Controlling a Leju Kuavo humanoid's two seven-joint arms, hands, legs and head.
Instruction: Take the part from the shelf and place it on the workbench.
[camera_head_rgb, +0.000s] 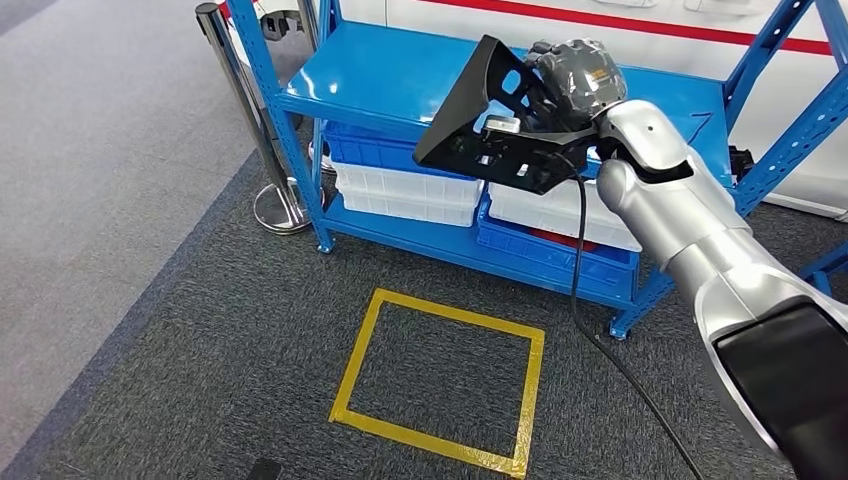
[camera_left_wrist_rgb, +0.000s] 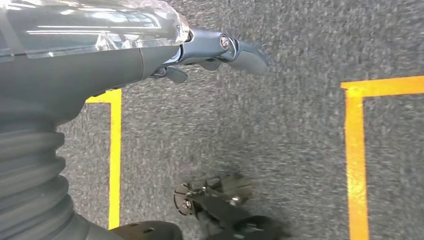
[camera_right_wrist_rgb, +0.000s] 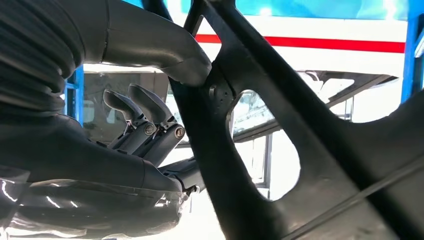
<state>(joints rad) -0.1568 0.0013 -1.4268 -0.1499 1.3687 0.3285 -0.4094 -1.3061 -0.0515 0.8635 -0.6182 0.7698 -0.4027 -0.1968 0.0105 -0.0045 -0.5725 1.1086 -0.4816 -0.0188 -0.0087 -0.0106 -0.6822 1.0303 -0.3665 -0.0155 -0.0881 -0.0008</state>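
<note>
A: Part (camera_head_rgb: 478, 120): black, angular bracket with cut-outs, gripped by the right hand (camera_head_rgb: 572, 78). It is held clear above the front edge of the blue shelf (camera_head_rgb: 380, 75), off the deck, not resting on it.

B: Grip confirmed?

A: Yes. In the right wrist view the thumb (camera_right_wrist_rgb: 165, 52) is pressed on one face of the part (camera_right_wrist_rgb: 280, 125) and the darker fingers (camera_right_wrist_rgb: 145, 120) are curled up on the other side (a clamp on the web beside the oval cut-out).

B: Which way does it lie from the hand?

A: Seen from the head, the part is carried to the left of the hand, toward the shelf's left post. Its long axis runs roughly along the shelf front, the broad plate tilted down and outward.

B: Left hand?

A: The left hand (camera_left_wrist_rgb: 220, 52) is hung low over the carpet, fingers loosely extended, nothing held. The right hand is the only one near the shelf, so the carry is judged to be its job.

B: Workbench?

A: Not seen. A yellow tape square (camera_head_rgb: 440, 378) is marked on the floor in front of the shelf. A turn away from the shelf is likely needed.

B: Any writing?

A: None readable on the part or the bins. A red stripe (camera_head_rgb: 620, 22) is seen on the white wall behind the shelf (no text).
</note>
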